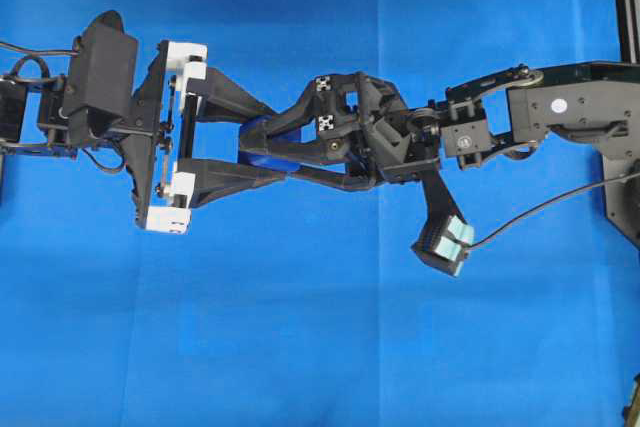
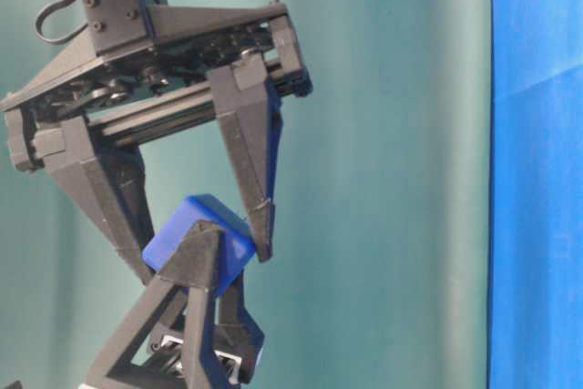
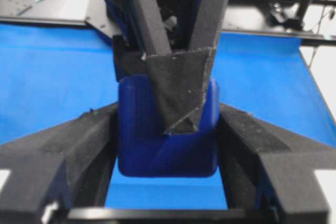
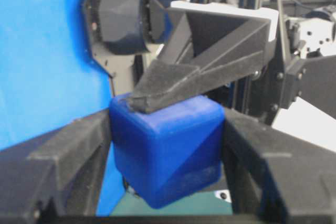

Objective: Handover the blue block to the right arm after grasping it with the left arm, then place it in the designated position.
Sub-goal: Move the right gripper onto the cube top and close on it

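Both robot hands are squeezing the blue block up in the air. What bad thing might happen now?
The blue block hangs above the cloth, pinched by the left gripper and the right gripper at once. If the left lets go before the right grips firmly, the block might drop. It also sits tilted between the fingers in the table-level view, so it could twist or slip. Pulling apart too early might make the arms tug against each other.

A small dark-blue plastic cube with rounded edges (image 1: 262,147) is deeper in tone than the bright blue cloth (image 1: 300,327) over the counter. The left arm's black gripper (image 1: 240,150) has white brackets on its rail. The right arm's all-black gripper (image 1: 265,150) bears black-and-white checked squares and a pale teal part (image 1: 447,239). The backdrop (image 2: 392,179) is dull green.
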Controlling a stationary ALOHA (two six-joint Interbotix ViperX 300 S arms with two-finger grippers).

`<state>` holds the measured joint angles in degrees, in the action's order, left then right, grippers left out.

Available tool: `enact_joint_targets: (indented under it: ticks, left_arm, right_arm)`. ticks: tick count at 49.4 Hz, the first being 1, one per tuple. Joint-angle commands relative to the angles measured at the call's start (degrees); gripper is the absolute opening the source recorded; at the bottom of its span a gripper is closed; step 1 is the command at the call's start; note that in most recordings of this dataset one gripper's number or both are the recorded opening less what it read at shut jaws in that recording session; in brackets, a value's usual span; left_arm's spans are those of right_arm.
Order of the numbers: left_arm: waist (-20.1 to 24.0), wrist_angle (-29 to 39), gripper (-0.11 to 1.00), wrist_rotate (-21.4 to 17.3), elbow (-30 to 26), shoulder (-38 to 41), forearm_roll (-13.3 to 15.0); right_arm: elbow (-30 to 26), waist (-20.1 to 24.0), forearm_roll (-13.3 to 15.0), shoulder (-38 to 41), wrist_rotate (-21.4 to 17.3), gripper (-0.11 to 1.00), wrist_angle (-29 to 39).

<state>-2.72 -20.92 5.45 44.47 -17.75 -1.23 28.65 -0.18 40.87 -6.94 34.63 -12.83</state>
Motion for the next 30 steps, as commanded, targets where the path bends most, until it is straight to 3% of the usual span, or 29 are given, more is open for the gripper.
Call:
enact_joint_targets:
  ticks: [1,30]
  left_arm:
    - [0.1,0.0,0.48,0.0,-0.6,-1.0,0.1]
    - [0.0,0.3,0.49,0.0,-0.8,-0.9,0.1]
  right_arm:
    - [-1.8,0.0,0.0,-0.7,-0.1,0.52,-0.1]
    - [-1.8,0.0,-0.1,-0.7,-0.4,0.52,1.1]
